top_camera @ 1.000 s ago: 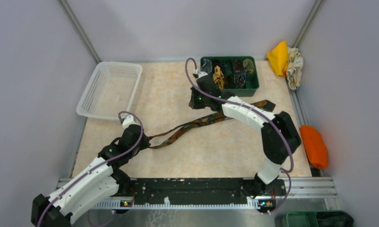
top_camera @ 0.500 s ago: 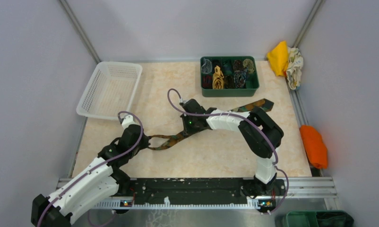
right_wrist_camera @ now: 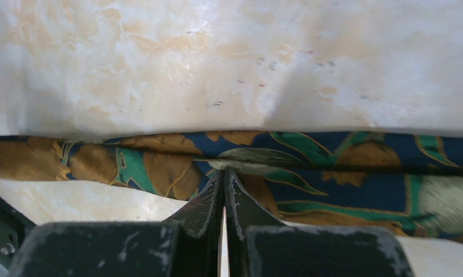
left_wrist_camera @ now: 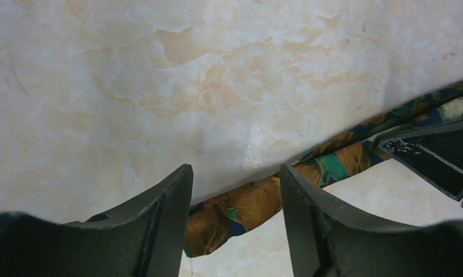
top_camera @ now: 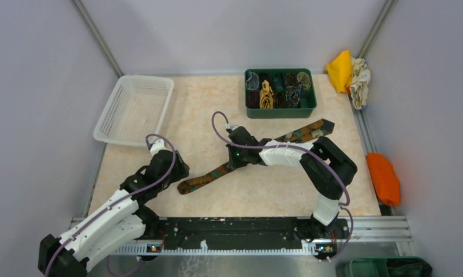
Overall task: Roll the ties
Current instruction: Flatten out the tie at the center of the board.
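Fingers of the left gripper (left_wrist_camera: 235, 173) stand wide apart, holding nothing; the narrow end of the dark floral necktie (left_wrist_camera: 258, 199) lies flat on the marbled table (left_wrist_camera: 160, 86) just beneath and between them. The right gripper (right_wrist_camera: 224, 173) is closed, its tips pinching a crease midway along the necktie.
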You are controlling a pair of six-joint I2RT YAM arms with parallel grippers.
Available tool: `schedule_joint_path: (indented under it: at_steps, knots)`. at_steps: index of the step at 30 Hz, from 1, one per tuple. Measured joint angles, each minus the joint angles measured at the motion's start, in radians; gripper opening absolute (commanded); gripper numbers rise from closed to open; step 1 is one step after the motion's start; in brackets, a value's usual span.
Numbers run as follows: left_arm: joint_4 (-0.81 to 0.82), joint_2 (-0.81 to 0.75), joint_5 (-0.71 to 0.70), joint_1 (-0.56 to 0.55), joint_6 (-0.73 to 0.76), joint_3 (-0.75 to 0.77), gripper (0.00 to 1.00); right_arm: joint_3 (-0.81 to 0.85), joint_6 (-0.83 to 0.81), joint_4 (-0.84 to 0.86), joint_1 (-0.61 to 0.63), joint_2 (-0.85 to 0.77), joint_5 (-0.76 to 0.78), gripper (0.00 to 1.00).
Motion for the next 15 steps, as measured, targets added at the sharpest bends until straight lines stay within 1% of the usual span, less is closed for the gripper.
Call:
schedule_joint_path:
  at_steps: [1, 2, 3, 4, 5, 6, 8, 11, 15]
  knots:
    - [-0.009, -0.004, 0.012, 0.000, -0.001, 0.011, 0.66, 0.002, -0.003, -0.018, 0.000, -0.010, 0.018, 0.00]
    - [-0.013, -0.011, 0.021, 0.000, -0.001, 0.016, 0.54, 0.007, -0.009, -0.044, 0.000, -0.021, 0.040, 0.00]
    - [-0.017, -0.022, 0.028, 0.000, -0.001, 0.022, 0.35, 0.017, -0.014, -0.068, 0.000, -0.032, 0.063, 0.00]
    - [-0.017, -0.037, 0.035, 0.000, -0.004, 0.024, 0.23, 0.029, -0.019, -0.082, 0.000, -0.040, 0.081, 0.00]
    - [-0.018, -0.058, 0.045, 0.000, -0.002, 0.024, 0.13, 0.043, -0.026, -0.097, 0.000, -0.047, 0.099, 0.00]
    - [-0.018, -0.077, 0.051, 0.000, -0.001, 0.023, 0.09, 0.059, -0.031, -0.105, 0.000, -0.053, 0.116, 0.00]
    - [-0.011, -0.106, 0.060, 0.000, 0.004, 0.022, 0.06, 0.087, -0.040, -0.117, 0.000, -0.057, 0.142, 0.00]
    - [0.014, -0.130, 0.070, 0.000, 0.007, 0.005, 0.05, 0.122, -0.051, -0.146, 0.000, -0.051, 0.174, 0.00]
    - [0.031, -0.105, 0.082, 0.000, 0.007, -0.008, 0.05, 0.154, -0.055, -0.169, 0.000, 0.000, 0.211, 0.00]
